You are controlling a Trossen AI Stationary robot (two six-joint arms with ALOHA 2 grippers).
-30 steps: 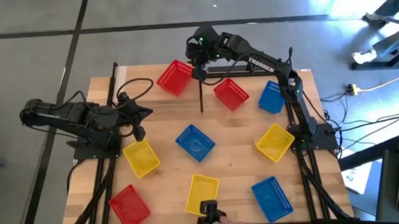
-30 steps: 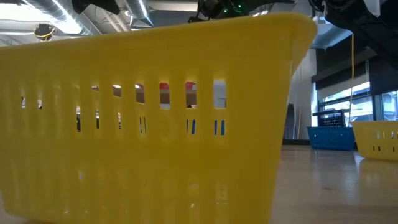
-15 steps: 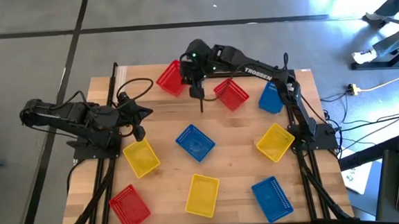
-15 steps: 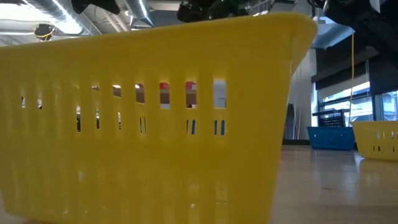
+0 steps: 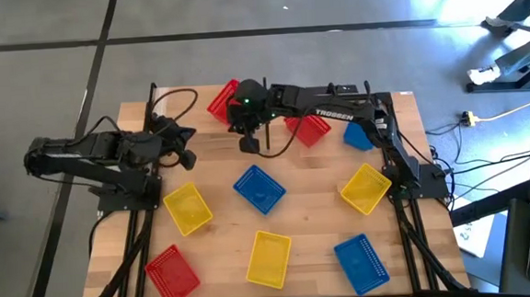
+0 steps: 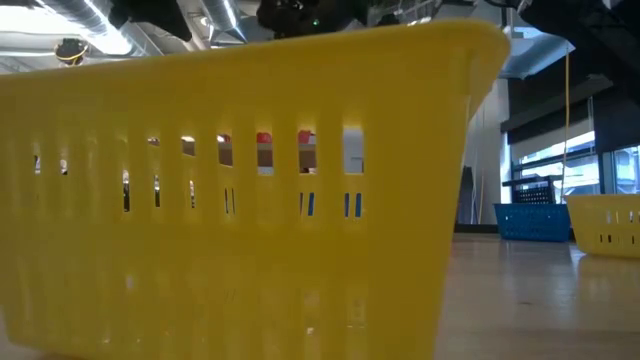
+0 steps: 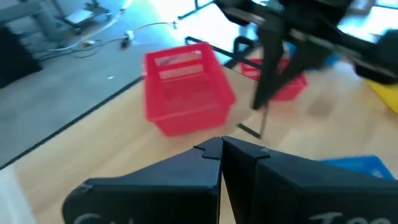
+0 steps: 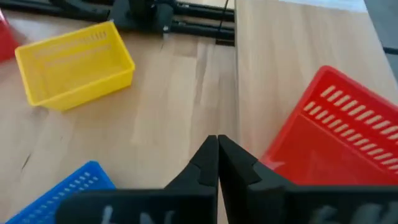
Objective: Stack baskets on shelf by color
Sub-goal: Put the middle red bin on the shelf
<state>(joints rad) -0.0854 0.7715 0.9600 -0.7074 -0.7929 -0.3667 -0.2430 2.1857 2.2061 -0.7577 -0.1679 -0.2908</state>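
- The light wooden plank tabletop [image 5: 224,229] sits on a grey floor [image 5: 56,51] crossed by dark seams; cables and a black stand lie on the floor off its right side.
- In the low view, a ceiling with pipes and lamps and a bright window show beyond the tabletop.
- Nine small rectangular plastic mesh-sided baskets lie scattered, all empty, none stacked.
- Far edge: a red basket [image 5: 222,99] left of centre, a second red basket [image 5: 312,127] just beside the right arm, and a blue basket [image 5: 358,134] partly under that arm.
- Middle: a yellow basket [image 5: 188,208] on the left, a blue basket [image 5: 259,187] in the centre, a yellow basket [image 5: 365,187] on the right.
- Near edge: a red basket [image 5: 172,272], a yellow basket [image 5: 269,258] and a blue basket [image 5: 360,261].
- The right tool [image 5: 247,142] hangs over bare wood between the two far red baskets, near the left one; its fingers [image 8: 214,163] are pressed together on nothing.
- The left tool [image 5: 185,159] waits at the left side of the tabletop, aimed at the far red basket [image 7: 185,90]; its fingers [image 7: 217,163] are also pressed together, empty.
- The near yellow basket [image 6: 250,200] fills almost the whole low view and hides most of the tabletop; only a blue basket [image 6: 530,220] and a yellow one [image 6: 608,225] show past it.
- I cannot make out a separate shelf; thin black posts stand at the far edge.
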